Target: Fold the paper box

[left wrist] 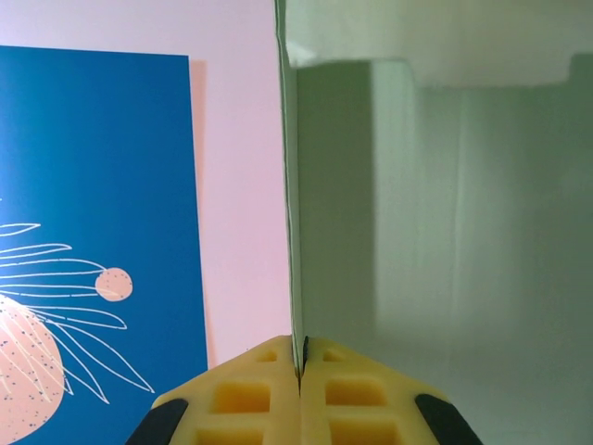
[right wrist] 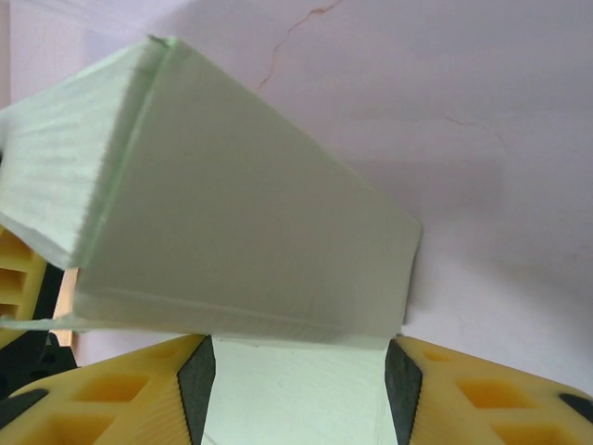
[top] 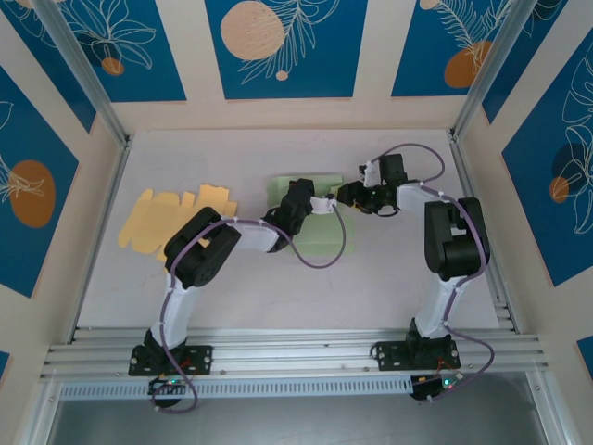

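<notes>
box (top: 320,236) sits mid-table, pale green paper, between the two wrists. table (top: 389,287) is matte white. a flat yellow sheet (top: 171,218) with a notched, tabbed upper edge lies well to the left, apart from the box.

left gripper (top: 320,206): at the box's upper right part in the top view. from the left wrist i see its yellow fingers (left wrist: 241,394), blocky foam-like pads with square recesses, pressed together with one thin green panel edge-on between them. the jaws are fully closed on that panel, no gap but the paper itself. the panel runs straight up from the tips as a thin vertical line. to its right the inner face of the box (left wrist: 445,241) is smooth and shaded, with faint vertical creases and a lighter flap across the top. left of the panel is the wall poster (left wrist: 93,167), blue with a pale leaf drawing.

right gripper (top: 347,197): just right of the left one, at the box's right side. from the right wrist the box (right wrist: 241,213) is a wedge-shaped folded body with a sharp crease along its upper left edge and a finely ribbed, corrugated surface. the right fingers (right wrist: 482,394), yellow with black inner pads, stand about half apart. a flat green flap fills the gap from pad to pad. i cannot tell whether the pads press on it or the flap just lies between them.

table behind it (right wrist: 482,111) is white with a thin hairline mark.
</notes>
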Available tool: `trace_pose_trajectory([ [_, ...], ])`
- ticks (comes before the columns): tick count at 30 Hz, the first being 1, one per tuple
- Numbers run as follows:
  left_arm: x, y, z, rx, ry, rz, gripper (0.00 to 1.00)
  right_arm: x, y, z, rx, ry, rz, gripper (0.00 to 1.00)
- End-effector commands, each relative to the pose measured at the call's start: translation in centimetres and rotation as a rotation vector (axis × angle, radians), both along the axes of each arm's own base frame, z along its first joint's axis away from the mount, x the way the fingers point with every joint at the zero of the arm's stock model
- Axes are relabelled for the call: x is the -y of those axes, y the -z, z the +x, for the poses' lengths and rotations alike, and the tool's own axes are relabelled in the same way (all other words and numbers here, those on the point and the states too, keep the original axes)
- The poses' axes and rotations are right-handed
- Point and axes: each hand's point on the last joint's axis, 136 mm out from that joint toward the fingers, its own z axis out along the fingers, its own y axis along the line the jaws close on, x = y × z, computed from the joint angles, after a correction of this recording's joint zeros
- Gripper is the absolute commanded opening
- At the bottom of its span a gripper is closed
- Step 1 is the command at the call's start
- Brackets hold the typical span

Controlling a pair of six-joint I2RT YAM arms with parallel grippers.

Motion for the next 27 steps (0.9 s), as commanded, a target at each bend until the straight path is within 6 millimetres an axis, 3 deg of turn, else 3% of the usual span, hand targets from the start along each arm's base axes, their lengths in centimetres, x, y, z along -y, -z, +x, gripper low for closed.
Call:
trace_pose_trajectory([
  [1, 0.2, 2.4, -0.6, -0.048, 0.03, 0.023, 0.0, 0.1, 0.2, 1.0, 0.036, -0.001, -0.066, 0.55],
  [7, 0.3, 2.5, -0.7, -0.055, 0.043, 0.024, 0.0, 0.6, 0.4, 2.7, 0.079, 0.021, -0.118, 0.53],
  [20, 0.7, 2.5, -0.8, -0.069, 0.055, 0.01, 0.0, -0.9, 0.7, 4.0, 0.215, -0.014, -0.24, 0.45],
  [23, 0.8, 2.3, -0.8, -0.068, 0.058, 0.002, 0.0, -0.9, 0.8, 4.2, 0.242, -0.006, -0.277, 0.39],
  [27, 1.0, 1.4, -0.7, -0.071, 0.051, -0.028, 0.0, -0.7, 0.5, 4.2, 0.28, 0.009, -0.304, 0.23],
])
